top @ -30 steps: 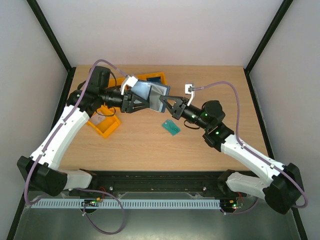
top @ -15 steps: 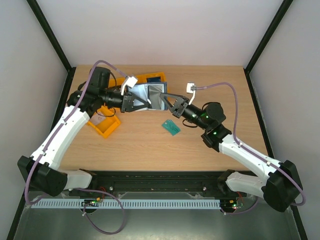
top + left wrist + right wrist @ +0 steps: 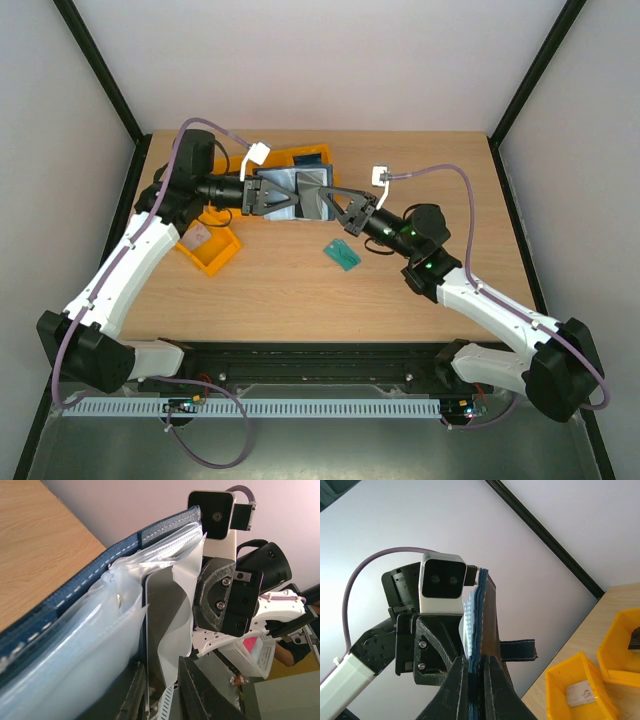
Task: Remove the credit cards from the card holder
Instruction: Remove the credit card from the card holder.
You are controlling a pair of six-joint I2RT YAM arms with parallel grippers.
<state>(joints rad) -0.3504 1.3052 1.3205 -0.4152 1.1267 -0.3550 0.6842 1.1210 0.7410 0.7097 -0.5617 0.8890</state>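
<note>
Top external view shows the left claw (image 3: 288, 204) has shifted back a touch over the last second. The card holder (image 3: 300, 185) hangs between both arms above the table (image 3: 300, 300). The right claw (image 3: 476, 662) is clamped on its navy edge. The left fingers (image 3: 192, 690) stand narrowly apart around a grey card (image 3: 160, 620). Whether they pinch it cannot be told, so probably no card is out yet.

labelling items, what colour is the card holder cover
The card holder is navy blue; left wrist view shows it best.
</note>
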